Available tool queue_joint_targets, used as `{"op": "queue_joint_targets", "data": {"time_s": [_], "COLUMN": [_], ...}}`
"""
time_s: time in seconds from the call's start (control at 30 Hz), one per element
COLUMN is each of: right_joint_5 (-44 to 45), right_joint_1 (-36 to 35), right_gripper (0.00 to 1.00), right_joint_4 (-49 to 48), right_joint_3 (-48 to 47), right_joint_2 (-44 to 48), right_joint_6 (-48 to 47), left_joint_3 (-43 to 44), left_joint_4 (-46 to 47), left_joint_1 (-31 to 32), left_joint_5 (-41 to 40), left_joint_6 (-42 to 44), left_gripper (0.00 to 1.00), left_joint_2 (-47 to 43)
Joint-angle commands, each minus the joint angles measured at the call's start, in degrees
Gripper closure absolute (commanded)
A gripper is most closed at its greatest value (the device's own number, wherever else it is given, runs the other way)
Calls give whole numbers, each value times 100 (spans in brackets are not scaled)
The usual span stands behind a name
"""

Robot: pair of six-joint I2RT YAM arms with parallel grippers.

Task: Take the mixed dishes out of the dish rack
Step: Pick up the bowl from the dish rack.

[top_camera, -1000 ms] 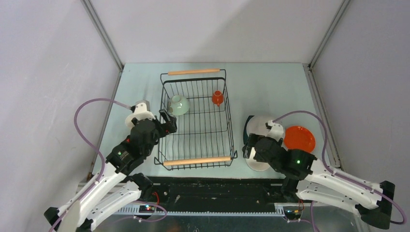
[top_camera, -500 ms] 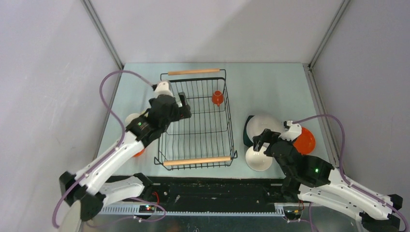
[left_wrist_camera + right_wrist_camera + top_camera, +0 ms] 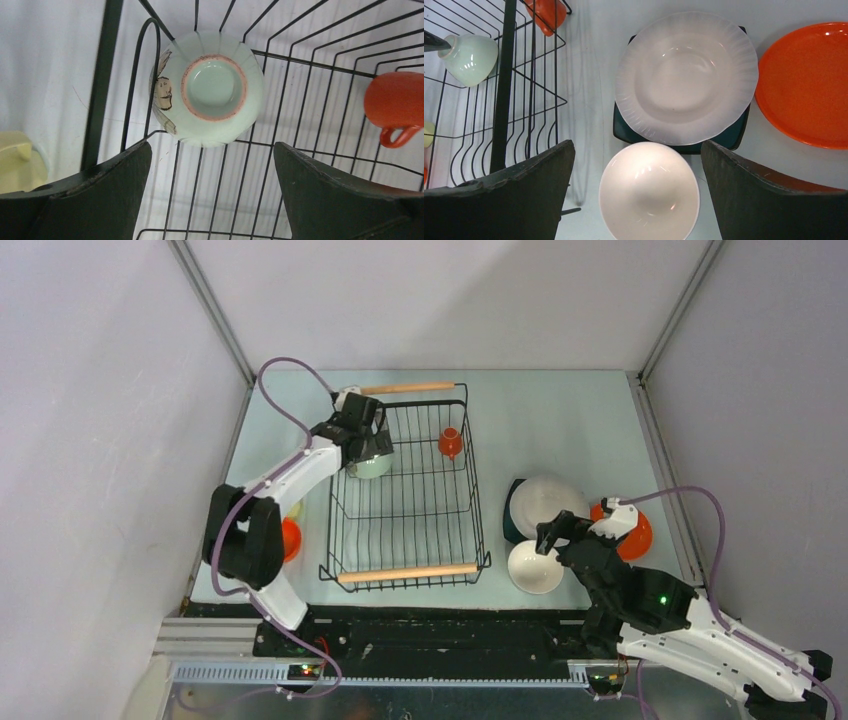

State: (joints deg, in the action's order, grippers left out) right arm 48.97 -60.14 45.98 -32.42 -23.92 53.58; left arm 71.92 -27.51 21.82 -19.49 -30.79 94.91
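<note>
Pale table (image 3: pixel 560 420), dish rack (image 3: pixel 405 573), white bowl (image 3: pixel 534 567), orange plate (image 3: pixel 809 85)

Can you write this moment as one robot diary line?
left fingers: open, over green bowl in rack | right fingers: open, over white bowl | orange cup: in rack

Only corners of the dark teal square plate (image 3: pixel 621 132) show beneath the wide white bowl (image 3: pixel 686 75). The orange plate (image 3: pixel 809 85) runs off the right edge. At the left, the left arm (image 3: pixel 245 540) half hides the orange bowl (image 3: pixel 291 538).
</note>
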Motion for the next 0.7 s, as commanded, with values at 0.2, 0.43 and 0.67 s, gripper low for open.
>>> {"op": "queue_joint_targets", "data": {"time_s": [0.2, 0.43, 0.67], "right_joint_5": [385, 400, 365], "right_joint_1": [50, 89, 102], "right_gripper": [1, 0, 0], "right_joint_4": [-49, -41, -51], "right_joint_3": [43, 43, 52], "right_joint_2": [108, 88, 102], "right_joint_6": [61, 65, 55], "left_joint_3": [625, 597, 634], "left_joint_4": [374, 338, 379], "left_joint_1": [-60, -90, -114], "left_joint_5": [-173, -474, -505], "left_joint_6": [372, 279, 312], "left_gripper": [11, 16, 19], "left_joint_2": [636, 690, 828]}}
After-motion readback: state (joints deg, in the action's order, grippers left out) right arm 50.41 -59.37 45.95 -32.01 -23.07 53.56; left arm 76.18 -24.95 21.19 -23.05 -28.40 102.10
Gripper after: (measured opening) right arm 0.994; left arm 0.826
